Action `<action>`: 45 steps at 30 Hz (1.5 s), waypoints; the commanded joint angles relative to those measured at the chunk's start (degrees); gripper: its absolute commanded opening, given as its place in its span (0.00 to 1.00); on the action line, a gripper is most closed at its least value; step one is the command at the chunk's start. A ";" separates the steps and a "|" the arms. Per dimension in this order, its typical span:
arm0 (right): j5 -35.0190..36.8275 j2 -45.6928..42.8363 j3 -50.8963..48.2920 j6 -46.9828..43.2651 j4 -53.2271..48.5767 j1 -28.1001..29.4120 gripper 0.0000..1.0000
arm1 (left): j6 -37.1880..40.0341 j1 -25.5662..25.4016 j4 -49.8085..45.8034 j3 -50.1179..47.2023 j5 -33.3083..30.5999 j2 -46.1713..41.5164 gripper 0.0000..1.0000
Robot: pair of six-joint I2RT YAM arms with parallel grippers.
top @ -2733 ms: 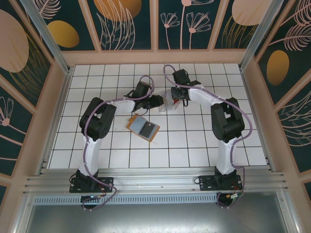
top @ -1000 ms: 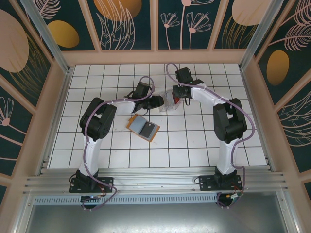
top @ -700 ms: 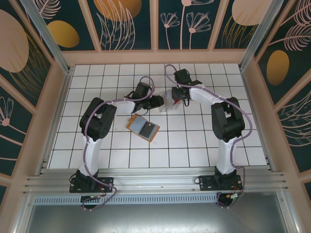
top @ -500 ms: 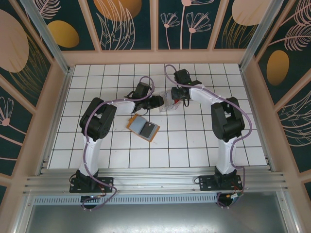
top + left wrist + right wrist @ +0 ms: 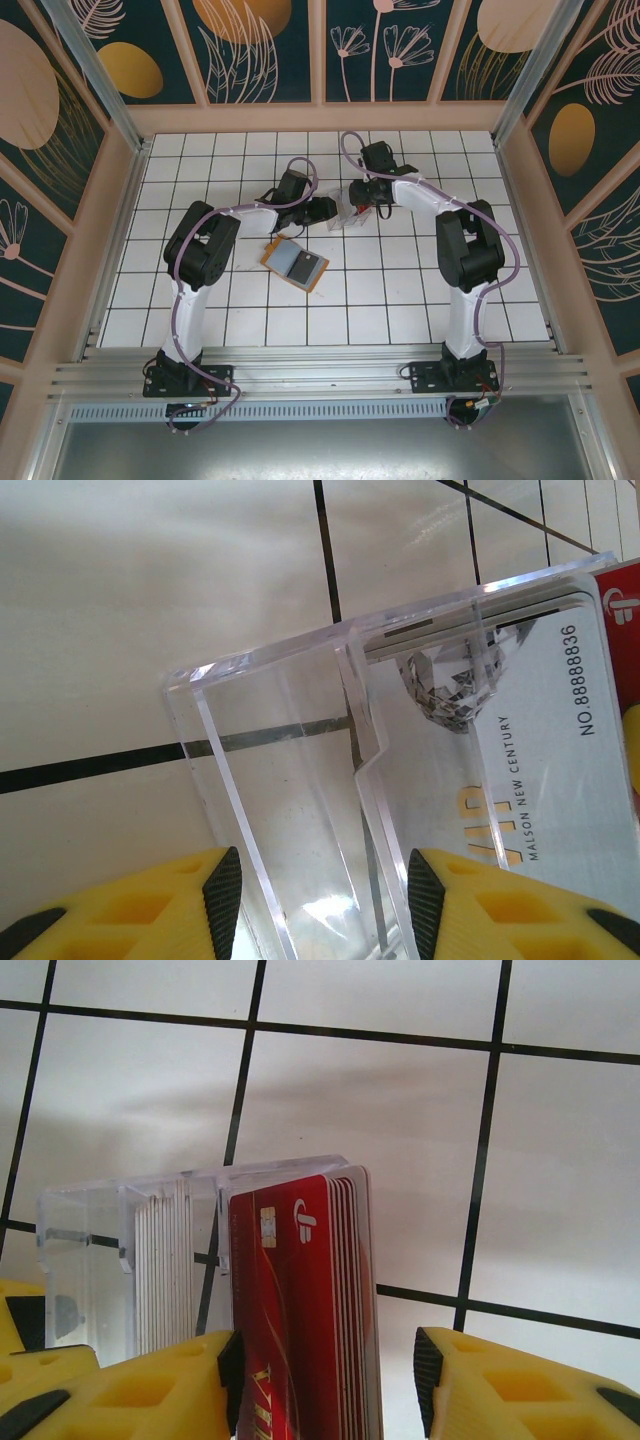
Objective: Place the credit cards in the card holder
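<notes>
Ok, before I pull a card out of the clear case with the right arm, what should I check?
1. Left gripper braces the clear case: its pads sit against two sides of the case. Ok.
2. Right gripper grips the red cards: its fingers straddle the stack, but a gap shows beside one of them. Not ok.
3. One card singled out: several cards stand between the right fingers. Not ok.
4. Card holder ready: it lies open on the table, grey lining up. Ok.
5. Card holder free of the arms: it lies uncovered beside the left forearm. Ok.
6. Free pocket inside the holder: too small to see. Cannot tell.
</notes>
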 commanded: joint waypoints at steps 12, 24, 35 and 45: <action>4.20 1.97 0.25 -0.54 -2.64 -1.25 0.52 | -0.10 -0.06 -1.64 -1.29 0.52 1.79 0.50; 5.50 -1.39 0.06 -0.90 -3.17 -1.74 0.50 | -0.18 -0.05 -1.81 -1.11 0.52 1.97 0.50; 4.17 -3.52 -0.37 -0.90 -2.53 -1.90 0.44 | -0.28 0.00 -1.85 -0.80 0.61 2.14 0.50; 4.14 -4.19 -0.84 -1.07 -2.20 -1.90 0.38 | -0.22 -0.05 -1.98 -0.85 0.63 2.23 0.50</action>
